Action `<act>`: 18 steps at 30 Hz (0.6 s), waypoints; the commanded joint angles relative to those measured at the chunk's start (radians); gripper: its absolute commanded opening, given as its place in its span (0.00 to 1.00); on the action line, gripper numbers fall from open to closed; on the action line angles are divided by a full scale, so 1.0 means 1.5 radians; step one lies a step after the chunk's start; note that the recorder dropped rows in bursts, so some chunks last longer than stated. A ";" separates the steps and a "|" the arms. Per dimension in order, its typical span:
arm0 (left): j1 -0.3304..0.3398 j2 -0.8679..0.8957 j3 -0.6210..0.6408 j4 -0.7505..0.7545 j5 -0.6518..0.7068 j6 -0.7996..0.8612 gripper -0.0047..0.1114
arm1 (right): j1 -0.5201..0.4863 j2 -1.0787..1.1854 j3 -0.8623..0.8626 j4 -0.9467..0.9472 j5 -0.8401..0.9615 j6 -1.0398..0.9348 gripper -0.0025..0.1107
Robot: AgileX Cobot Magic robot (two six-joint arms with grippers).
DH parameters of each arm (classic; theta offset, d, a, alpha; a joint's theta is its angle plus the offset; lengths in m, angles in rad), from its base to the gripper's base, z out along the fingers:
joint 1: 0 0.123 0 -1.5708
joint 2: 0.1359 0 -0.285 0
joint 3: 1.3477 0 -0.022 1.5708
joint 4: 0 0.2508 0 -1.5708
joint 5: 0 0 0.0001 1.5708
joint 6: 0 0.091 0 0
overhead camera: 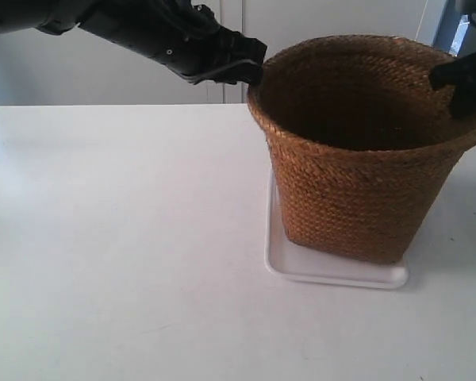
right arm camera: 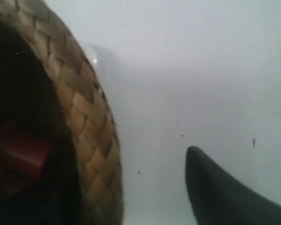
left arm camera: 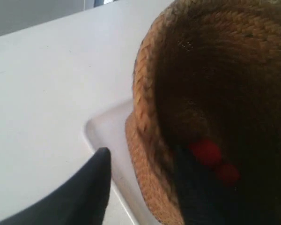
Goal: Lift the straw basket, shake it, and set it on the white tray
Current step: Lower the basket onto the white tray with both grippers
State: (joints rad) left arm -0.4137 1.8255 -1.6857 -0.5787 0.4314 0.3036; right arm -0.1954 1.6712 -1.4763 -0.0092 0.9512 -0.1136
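Observation:
The straw basket (overhead camera: 357, 190) stands upright on the white tray (overhead camera: 333, 274), whose rim shows at the basket's left and front. The arm at the exterior view's left has its gripper (overhead camera: 250, 67) at the basket's left rim. The other gripper (overhead camera: 460, 79) is at the right rim. In the left wrist view my left gripper (left arm camera: 145, 154) is open and straddles the rim of the basket (left arm camera: 145, 93): one black finger (left arm camera: 96, 187) outside, above the tray (left arm camera: 105, 129), the other inside. My right gripper (right arm camera: 105, 150) is open too, with a clear gap between its outer finger (right arm camera: 215, 187) and the basket (right arm camera: 79, 108).
The white table (overhead camera: 119, 238) spreads wide to the left and front of the tray. A pale wall with a vertical seam (overhead camera: 242, 24) stands behind it. Red objects lie inside the dark basket.

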 commanded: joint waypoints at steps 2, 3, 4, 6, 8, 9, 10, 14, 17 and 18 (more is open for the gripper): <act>0.001 -0.006 -0.002 0.004 0.008 0.008 0.60 | -0.010 -0.002 0.001 -0.034 -0.022 0.004 0.67; 0.001 -0.006 -0.002 0.004 0.008 0.008 0.60 | -0.010 -0.002 0.001 -0.034 -0.022 0.004 0.67; 0.001 -0.006 -0.002 0.004 0.008 0.008 0.60 | -0.010 -0.002 0.001 -0.034 -0.022 0.004 0.67; 0.001 -0.006 -0.002 0.002 0.006 0.008 0.60 | -0.010 -0.002 0.001 -0.034 -0.022 0.004 0.67; 0.001 -0.006 -0.002 0.002 0.006 0.007 0.60 | -0.010 -0.002 0.001 -0.034 -0.027 0.004 0.67; 0.001 -0.006 -0.002 0.002 0.006 0.007 0.60 | -0.010 -0.002 0.001 -0.034 -0.026 0.003 0.67; 0.001 -0.006 -0.002 0.002 0.006 0.007 0.60 | -0.010 -0.002 0.001 -0.034 -0.028 0.002 0.67; 0.001 -0.006 -0.002 0.002 0.005 0.007 0.60 | -0.010 -0.002 0.001 -0.034 -0.033 -0.009 0.67; 0.001 -0.006 -0.002 0.002 0.003 0.007 0.60 | -0.010 -0.002 0.001 -0.031 -0.044 -0.009 0.67; 0.001 -0.006 -0.002 0.002 0.003 0.007 0.60 | -0.010 -0.002 0.001 -0.031 -0.047 -0.009 0.67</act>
State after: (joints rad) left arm -0.4115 1.8255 -1.6857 -0.5721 0.4317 0.3079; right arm -0.1997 1.6712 -1.4763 -0.0422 0.9029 -0.1173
